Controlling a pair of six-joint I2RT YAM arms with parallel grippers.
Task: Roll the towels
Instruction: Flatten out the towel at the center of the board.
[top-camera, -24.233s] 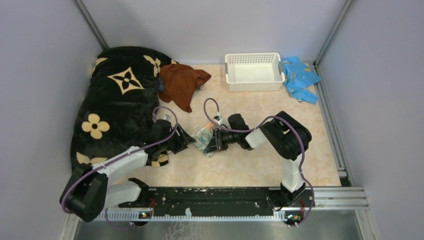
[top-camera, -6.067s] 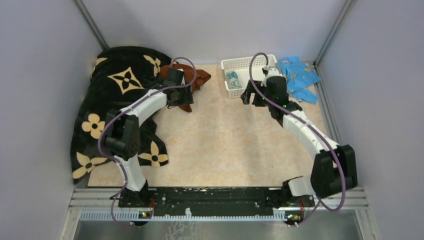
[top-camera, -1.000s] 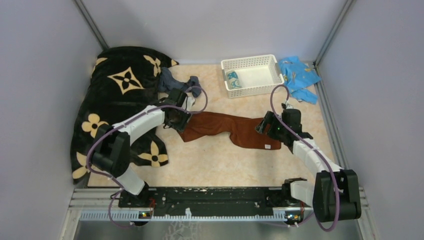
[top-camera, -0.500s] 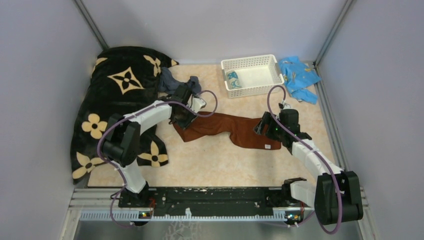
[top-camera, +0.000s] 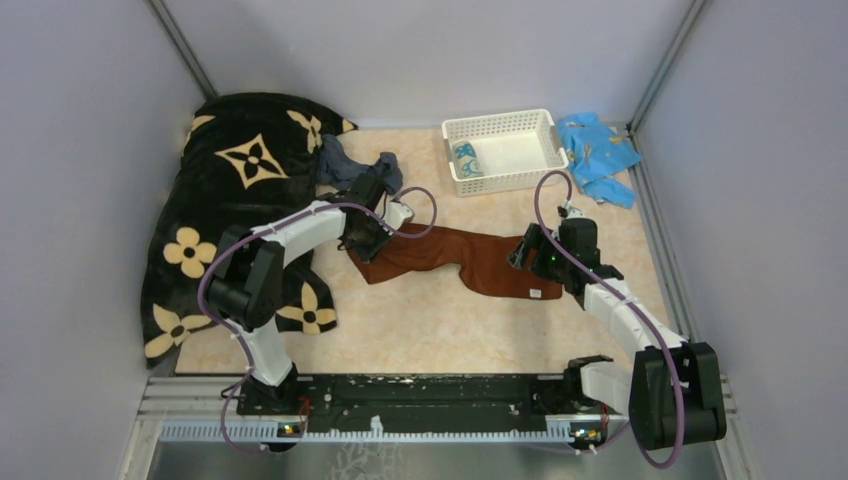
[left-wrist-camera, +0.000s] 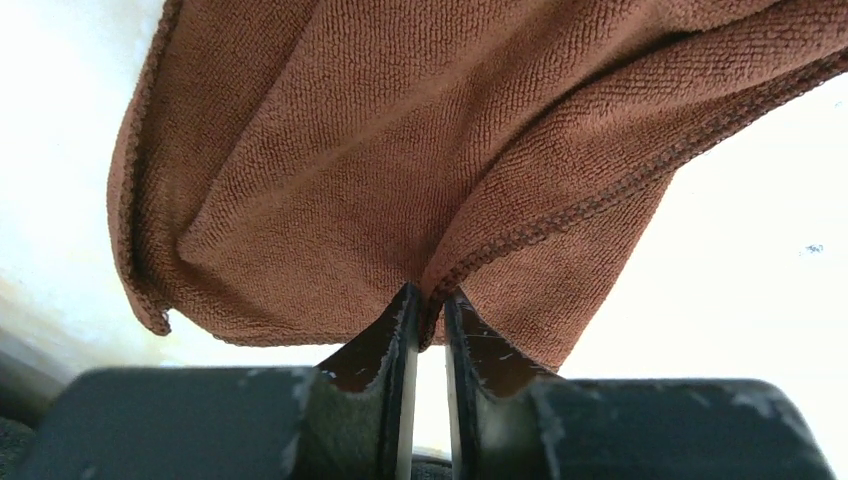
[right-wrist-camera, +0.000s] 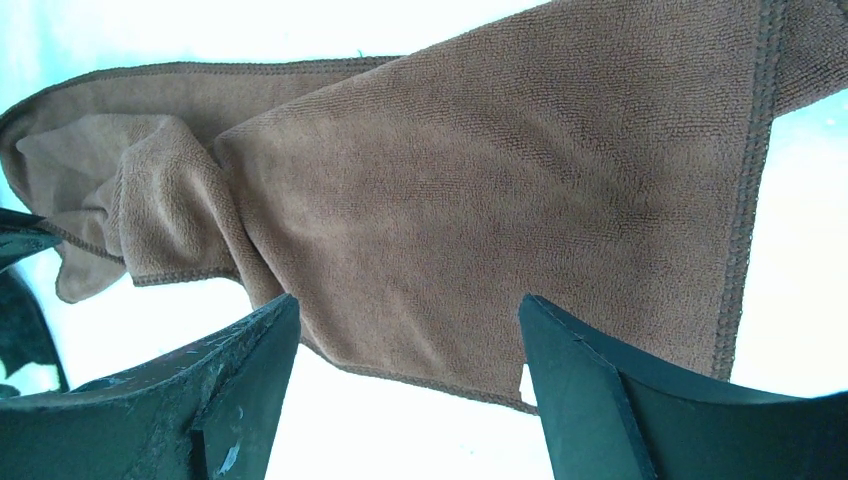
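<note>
Three plain grey walls are enclosing a pale, beige-mottled tabletop (top-camera: 430, 320). A black blanket (top-camera: 230, 190) with tan flowers is lying heaped over its far left part, and a white basket (top-camera: 505, 178) is sitting at the far edge with a light-blue cloth (top-camera: 598, 155) just beside it on the right. The teal-and-white towel (top-camera: 464, 159) is lying rolled in the basket's left end. The slate grey-blue towel (top-camera: 345, 165) is lying crumpled against the blanket's edge.

The rust-brown towel (top-camera: 470, 255) is lying stretched across the middle of the tabletop between the two arms. The left arm is bending out over the blanket and reaching inward, its left gripper (left-wrist-camera: 425, 300) sitting at the towel's left end with the jaws drawn almost together, pinching a raised fold of the cloth. The right arm is stretching forward and leaning left, its right gripper (right-wrist-camera: 405, 315) hanging over the towel's right end with jaws spread wide, gripping nothing.
</note>
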